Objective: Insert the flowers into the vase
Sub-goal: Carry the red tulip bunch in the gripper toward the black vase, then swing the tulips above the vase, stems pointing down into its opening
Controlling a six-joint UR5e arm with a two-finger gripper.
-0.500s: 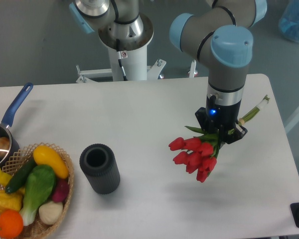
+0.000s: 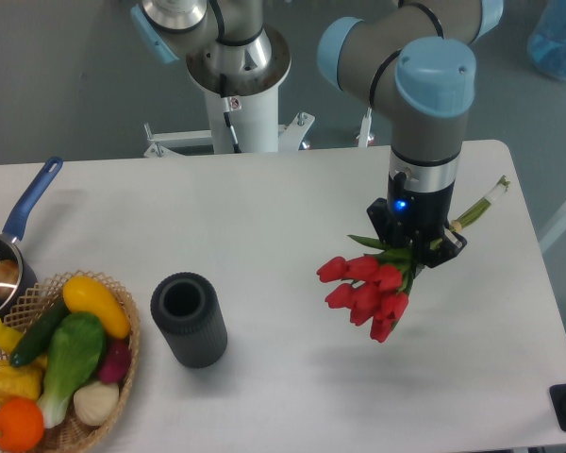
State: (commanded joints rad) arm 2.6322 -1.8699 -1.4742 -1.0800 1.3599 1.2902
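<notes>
White worktop (image 2: 264,217) against a grey floor, arm's white base post at the back edge. UR5e arm comes down from above on the right side, grey links with light blue caps, blue LED lit on the wrist. Black two-finger claw (image 2: 416,253) is pinching the bunch of red tulips with green leaves and pale green stems (image 2: 368,291), gripped around the stems just behind the leaves. Bunch is held tilted: red heads hang down and to the left of the claw, pale stem ends stick out up and to the right of it, towards the worktop's right edge. Bunch is off the surface, faint shadow on the worktop below it. Short dark grey ribbed cylindrical vase (image 2: 188,319) stands well apart to the left of the claw and a bit lower in frame, upright, round mouth open and facing up, nothing in it. Further left of the claw, beyond the vase, a woven wicker basket (image 2: 130,351) of vegetables and fruit at the worktop's front left corner: yellow, green, white, purple and orange pieces visible. Just behind the basket, at the left edge, a steel saucepan with a blue handle (image 2: 30,201), partly cut off by the frame.
</notes>
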